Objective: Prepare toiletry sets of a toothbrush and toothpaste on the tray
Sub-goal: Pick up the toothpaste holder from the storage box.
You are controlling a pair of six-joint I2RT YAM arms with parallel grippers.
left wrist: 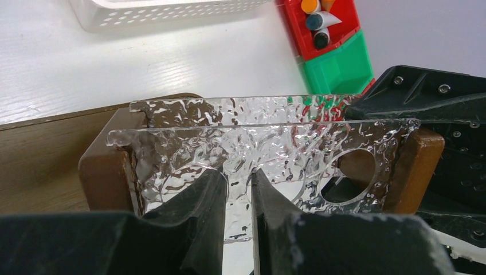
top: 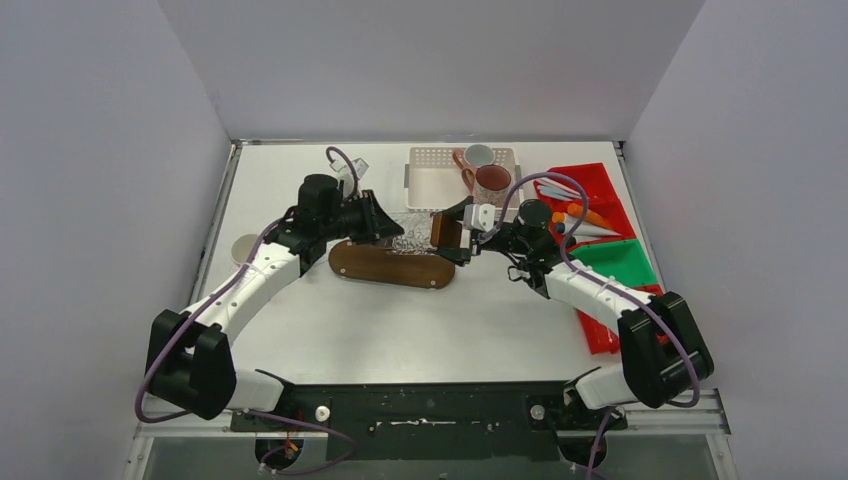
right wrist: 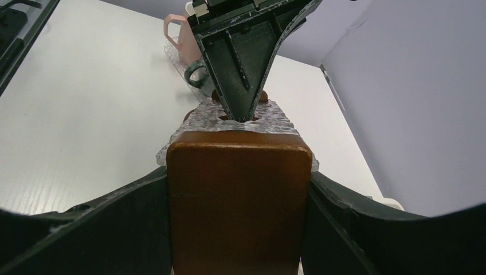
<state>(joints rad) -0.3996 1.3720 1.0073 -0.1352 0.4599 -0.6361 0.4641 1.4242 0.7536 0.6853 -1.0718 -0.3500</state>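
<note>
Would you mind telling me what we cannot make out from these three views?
- Top view: the clear holder is mostly covered by the left gripper and right gripper; its shape is unclear.
- Left wrist view: the white basket is cut off by the top edge; contents unseen.
- Right wrist view: the pink mug is partly hidden behind the left gripper.
- Top view: items in the red bin are too small to count.

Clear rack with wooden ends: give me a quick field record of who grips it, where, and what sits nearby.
Item: clear textured plastic rack with brown wooden end blocks
Left gripper: pinching its clear panel
Right gripper: clamped on one wooden end block
Below: dark brown oval wooden tray; contact unclear
Mugs: maroon mug and white mug with pink handle, in white perforated basket
</note>
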